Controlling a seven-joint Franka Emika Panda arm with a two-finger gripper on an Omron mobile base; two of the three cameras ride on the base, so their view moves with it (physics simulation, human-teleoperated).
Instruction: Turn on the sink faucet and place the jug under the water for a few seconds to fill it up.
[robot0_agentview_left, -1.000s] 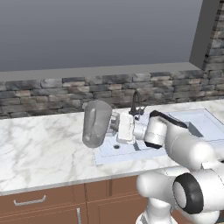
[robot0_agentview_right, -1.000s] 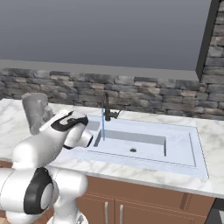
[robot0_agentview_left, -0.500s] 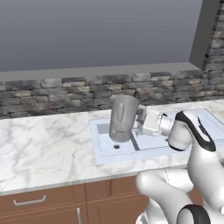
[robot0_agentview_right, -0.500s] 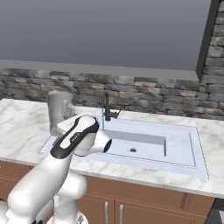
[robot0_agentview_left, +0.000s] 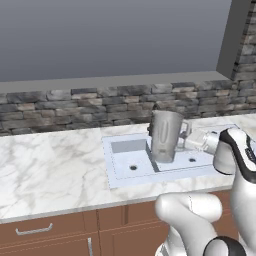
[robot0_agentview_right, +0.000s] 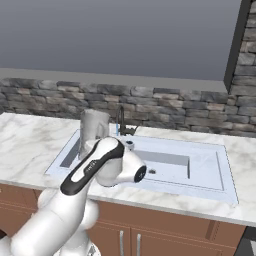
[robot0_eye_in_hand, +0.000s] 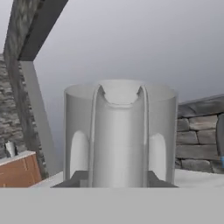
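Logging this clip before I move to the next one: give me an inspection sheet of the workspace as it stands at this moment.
Surface: white marble counter, sink set into it.
Job's things: jug upright, held above the sink near the sink faucet; a thin blue stream of water runs from the spout, beside the jug.
Clutter: nothing seen.
Grippers: gripper shut on the jug's handle, arm reaching in from the side.
Cables: nothing seen.
Surroundings: stone backsplash, grey wall above, wooden cabinets below the counter.
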